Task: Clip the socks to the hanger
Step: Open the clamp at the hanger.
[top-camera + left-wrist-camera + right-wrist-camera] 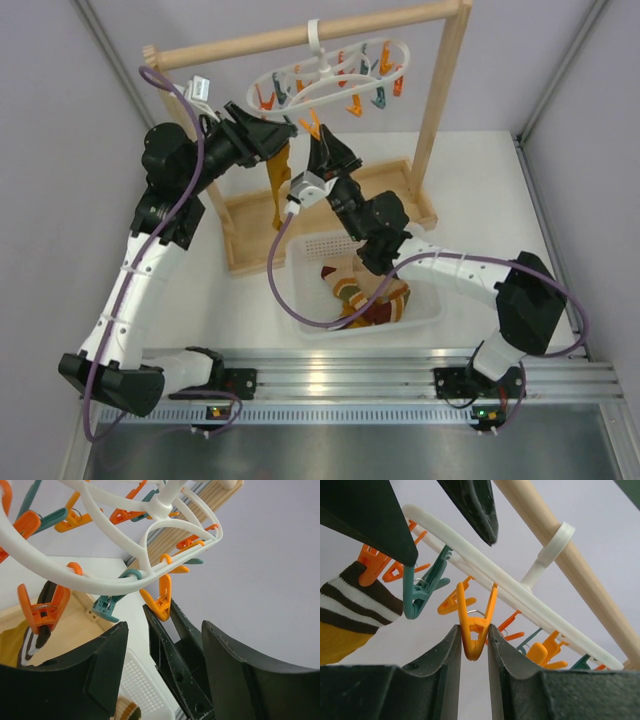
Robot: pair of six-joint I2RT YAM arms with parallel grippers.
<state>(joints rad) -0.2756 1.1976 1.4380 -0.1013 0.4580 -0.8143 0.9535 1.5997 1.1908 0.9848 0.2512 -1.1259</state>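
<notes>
Wrist view: right claw pinches orange peg; overhead hides contact.

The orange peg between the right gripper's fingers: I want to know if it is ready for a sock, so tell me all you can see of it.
The orange peg is glossy plastic, V-shaped, with a metal wire spring at its middle. Its two arms spread upward toward the white hanger ring, from which it dangles; its narrow end points down. The right gripper presses that narrow end from both sides. Nothing is clipped in it. A teal peg hangs beside it.
</notes>
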